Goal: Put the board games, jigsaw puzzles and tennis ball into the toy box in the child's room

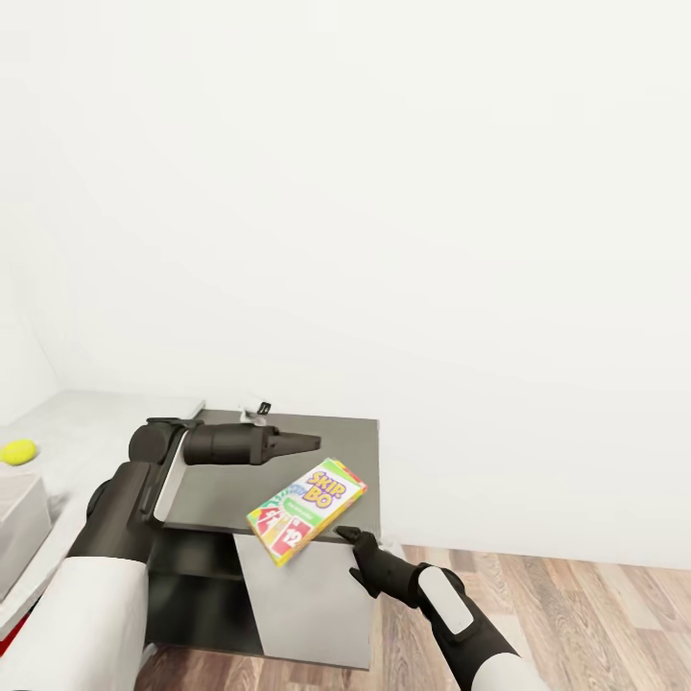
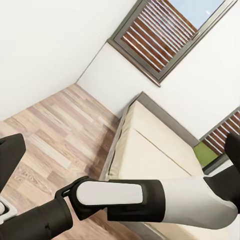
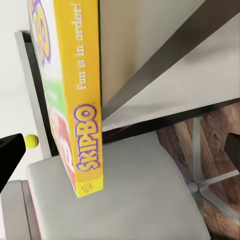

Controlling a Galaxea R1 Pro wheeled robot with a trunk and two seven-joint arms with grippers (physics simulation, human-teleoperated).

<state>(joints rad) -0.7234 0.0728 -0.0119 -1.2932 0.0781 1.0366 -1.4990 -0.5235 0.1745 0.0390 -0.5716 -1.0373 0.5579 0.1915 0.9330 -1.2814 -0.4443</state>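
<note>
A: What is shown on the dark-grey cabinet top in the head view?

B: The yellow-green board game, marked SKIP-BO, is seen lying at about 5 o'clock on that top, with one corner overhanging the front edge above the white door. In the right wrist view the same box is seen edge-on, its spine jutting past the edge.

A: How are the grippers disposed?

B: The right gripper is held just beside the overhanging corner, at roughly 4 o'clock of the box. In the right wrist view its fingertips are seen spread wide at either margin, and nothing is held between them. The left gripper is extended over the cabinet at 11 o'clock of the box; its fingers are spread wide open, with nothing gripped.

A: Where are the other task items?

B: The tennis ball is seen on the pale table top at far 9 o'clock. A pale grey bin wall, probably the toy box, is cut by the frame edge. The bed is shown in the left wrist view.

A: What could go wrong?

B: The box could be tipped off the edge onto the wood floor if its overhanging corner were nudged before the jaws are closed on it; a thin edge grip could also let it swing or slip
</note>
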